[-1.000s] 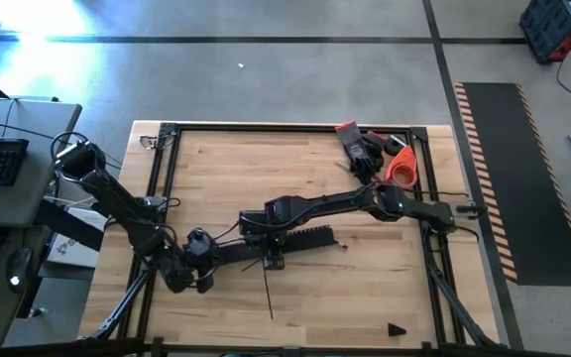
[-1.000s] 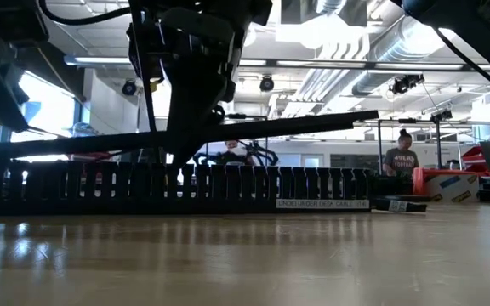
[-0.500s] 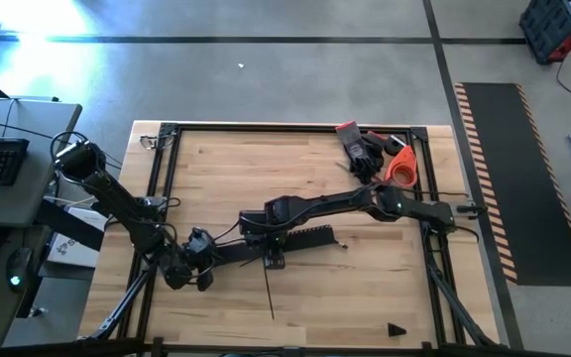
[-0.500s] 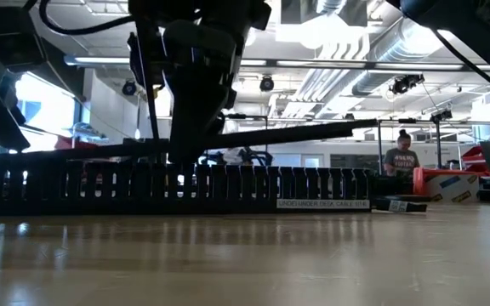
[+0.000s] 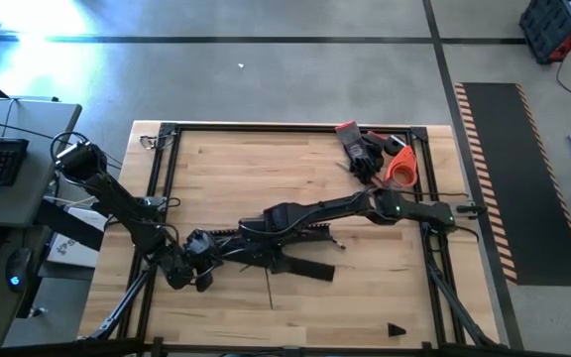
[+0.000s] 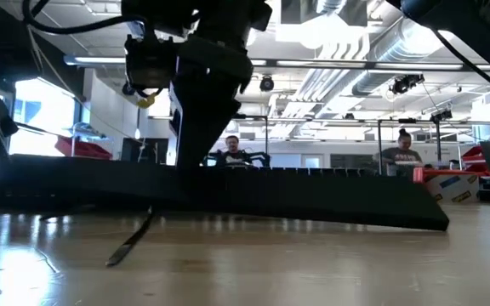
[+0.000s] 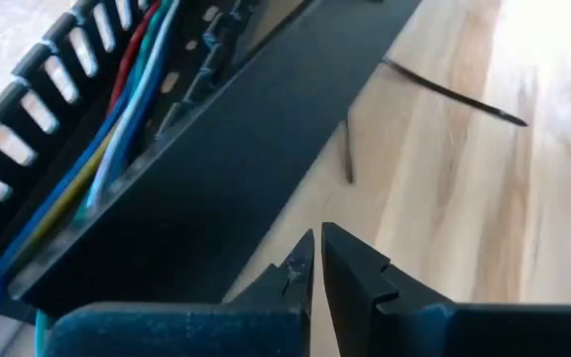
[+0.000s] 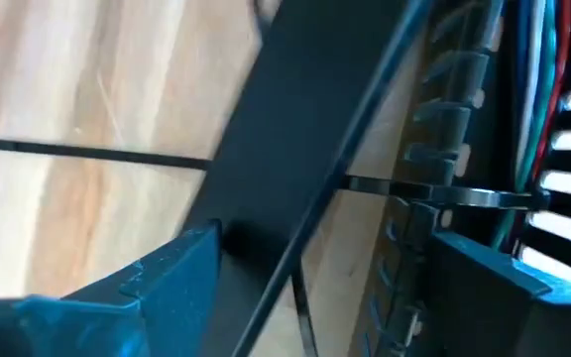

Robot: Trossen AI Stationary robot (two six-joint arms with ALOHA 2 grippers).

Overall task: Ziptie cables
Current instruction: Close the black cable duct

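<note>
Black strip (image 5: 300,266) beside duct (image 5: 305,235) | right tool (image 8: 315,288) wide, empty, astride strip edge | left tool (image 7: 317,260) closed, empty

We see the cables (image 7: 117,129) as a loose bundle of thin wires, blue, red, green and yellow in the left wrist view, running side by side along the inside of the black slotted duct (image 7: 38,109). In the right wrist view the same cables (image 8: 533,89) show red, green, white and blue between the duct's comb teeth, with a black zip tie (image 8: 464,196) crossing the duct wall beside them. From overhead, they lie near the worktop's centre, running from nine o'clock toward three o'clock; the strands themselves are not visible there.
</note>
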